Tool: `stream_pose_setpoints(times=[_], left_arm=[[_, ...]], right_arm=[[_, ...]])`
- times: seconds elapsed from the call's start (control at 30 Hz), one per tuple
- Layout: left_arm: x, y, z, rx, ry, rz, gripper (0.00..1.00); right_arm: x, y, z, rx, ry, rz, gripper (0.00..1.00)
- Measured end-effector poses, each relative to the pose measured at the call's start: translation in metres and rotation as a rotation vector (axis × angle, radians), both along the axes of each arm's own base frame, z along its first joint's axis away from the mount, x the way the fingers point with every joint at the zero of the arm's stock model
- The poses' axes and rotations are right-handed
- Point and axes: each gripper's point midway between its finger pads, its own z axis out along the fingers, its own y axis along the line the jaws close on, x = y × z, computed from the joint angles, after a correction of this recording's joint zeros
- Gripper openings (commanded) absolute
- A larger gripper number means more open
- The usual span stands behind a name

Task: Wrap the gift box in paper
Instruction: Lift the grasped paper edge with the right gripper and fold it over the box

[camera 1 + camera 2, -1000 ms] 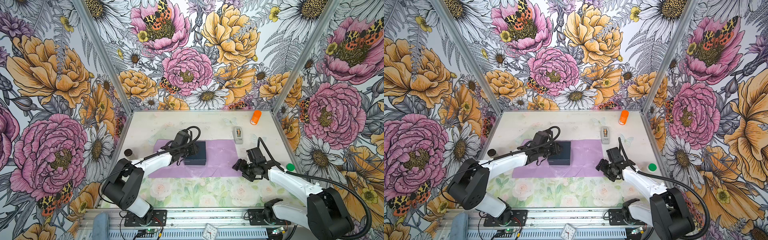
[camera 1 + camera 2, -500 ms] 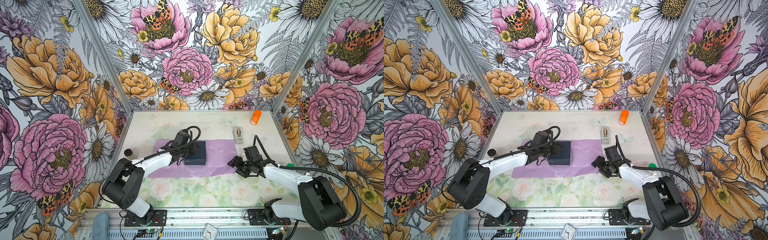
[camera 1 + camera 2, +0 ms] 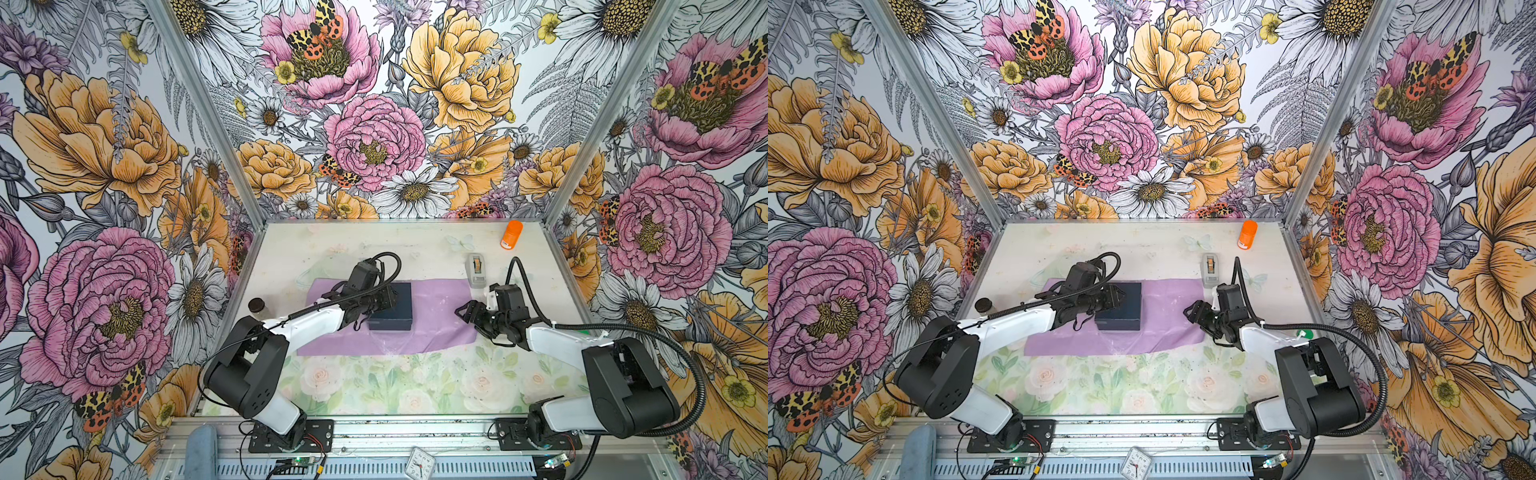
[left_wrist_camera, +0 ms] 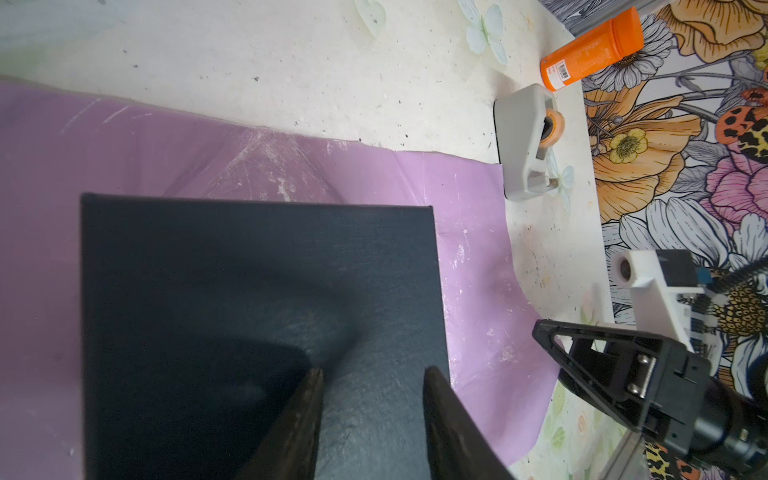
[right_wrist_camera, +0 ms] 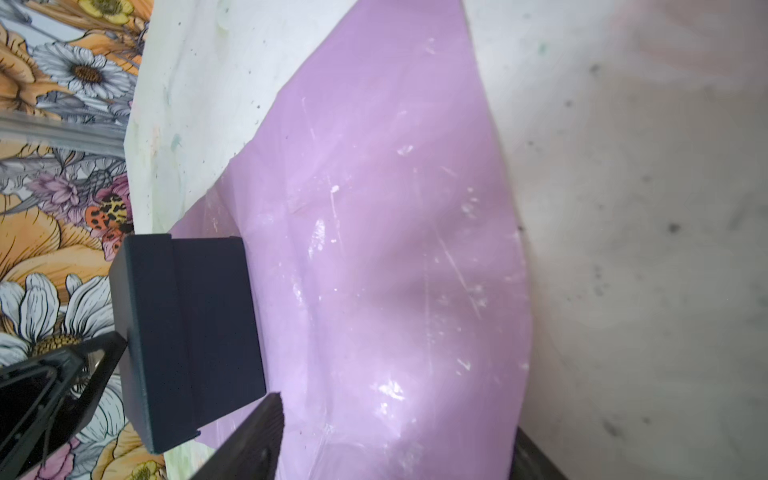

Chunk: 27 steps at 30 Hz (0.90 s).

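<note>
Along the paper edge, right tool gapes; left tool gapes over gift box.

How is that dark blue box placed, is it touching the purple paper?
Touching. The right wrist view shows the gift box resting flat on the paper, with no gap beneath its bottom edge.

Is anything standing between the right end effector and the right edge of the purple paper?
Nothing visible does. The right end effector is open just at the paper's right edge. The tape dispenser stands beside the far right corner, off that path. The gift box lies further in, under the left end effector.
</note>
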Motion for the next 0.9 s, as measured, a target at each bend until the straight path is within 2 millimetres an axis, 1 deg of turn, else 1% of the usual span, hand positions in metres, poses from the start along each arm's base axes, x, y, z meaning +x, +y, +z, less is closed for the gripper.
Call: stream_pose_setpoints(times=[0.07, 0.17, 0.33, 0.47, 0.53, 0.6, 0.67, 0.8, 0.9], left_arm=[[0.000, 0.000, 0.000, 0.000, 0.000, 0.001, 0.42], [0.000, 0.000, 0.000, 0.001, 0.000, 0.001, 0.42], [0.000, 0.000, 0.000, 0.001, -0.001, 0.001, 0.42], [0.000, 0.000, 0.000, 0.001, -0.001, 0.001, 0.42], [0.000, 0.000, 0.000, 0.001, -0.001, 0.001, 0.42], [0.000, 0.000, 0.000, 0.001, -0.001, 0.001, 0.42], [0.000, 0.000, 0.000, 0.001, -0.001, 0.001, 0.42], [0.001, 0.001, 0.000, 0.000, 0.000, 0.005, 0.44], [0.002, 0.002, 0.001, -0.003, 0.000, 0.009, 0.49]], right_arm=[[0.006, 0.002, 0.006, 0.009, -0.025, 0.030, 0.65], [0.009, 0.003, 0.013, 0.018, -0.052, 0.056, 0.58], [-0.006, 0.003, 0.017, 0.028, -0.054, 0.082, 0.47], [-0.021, 0.002, 0.014, 0.034, -0.032, 0.088, 0.35], [-0.025, 0.001, 0.016, 0.033, -0.033, 0.087, 0.26], [-0.025, 0.001, 0.021, 0.030, -0.052, 0.090, 0.17], [-0.025, 0.003, 0.027, 0.025, -0.079, 0.102, 0.13], [-0.026, 0.019, 0.038, 0.000, -0.128, 0.170, 0.08], [-0.025, 0.037, 0.052, -0.022, -0.193, 0.246, 0.05]])
